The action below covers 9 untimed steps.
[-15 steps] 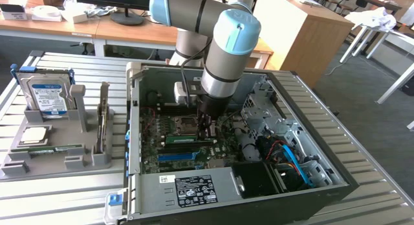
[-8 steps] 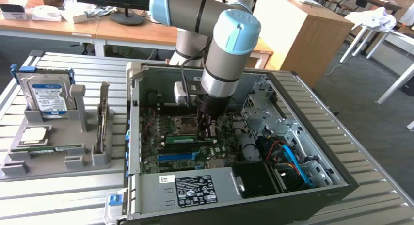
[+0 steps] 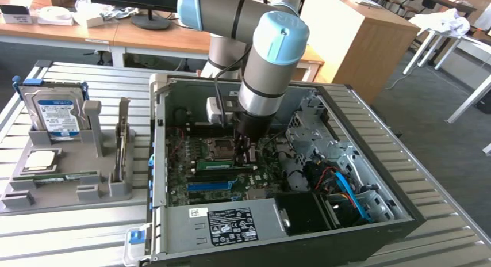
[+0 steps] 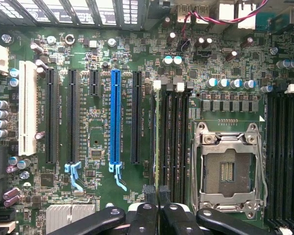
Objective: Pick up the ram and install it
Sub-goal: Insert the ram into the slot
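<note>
Green ram (image 3: 215, 164), edge-on, seemingly pinched by claw (image 4: 157, 195).

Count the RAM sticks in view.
2. One RAM stick lies flat in the grey tray at the exterior view's left; a second stick stands edge-on in the motherboard beside the processor socket, gripped by the end effector. The arm may hide more.

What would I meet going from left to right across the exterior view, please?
Hard drive → expansion card → gripper → blue cable.
</note>
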{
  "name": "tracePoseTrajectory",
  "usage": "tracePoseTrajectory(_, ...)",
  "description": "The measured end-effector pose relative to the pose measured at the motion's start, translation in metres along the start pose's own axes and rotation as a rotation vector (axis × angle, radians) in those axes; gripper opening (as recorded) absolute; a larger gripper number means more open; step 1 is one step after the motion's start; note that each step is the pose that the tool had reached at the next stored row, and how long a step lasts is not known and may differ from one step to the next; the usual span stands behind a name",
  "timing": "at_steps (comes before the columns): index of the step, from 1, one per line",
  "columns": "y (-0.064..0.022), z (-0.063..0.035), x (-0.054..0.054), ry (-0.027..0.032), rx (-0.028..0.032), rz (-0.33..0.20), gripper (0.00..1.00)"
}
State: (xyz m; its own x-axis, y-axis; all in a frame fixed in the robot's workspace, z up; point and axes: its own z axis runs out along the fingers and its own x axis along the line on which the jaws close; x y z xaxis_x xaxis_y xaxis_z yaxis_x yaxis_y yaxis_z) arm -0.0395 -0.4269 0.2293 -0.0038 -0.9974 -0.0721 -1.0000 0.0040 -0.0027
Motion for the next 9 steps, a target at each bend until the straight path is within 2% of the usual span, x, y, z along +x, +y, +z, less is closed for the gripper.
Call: tracePoseTrajectory(9, 0.0000, 0.0005, 0.0000, 0.0003, -0.0002, 0.000, 0.12)
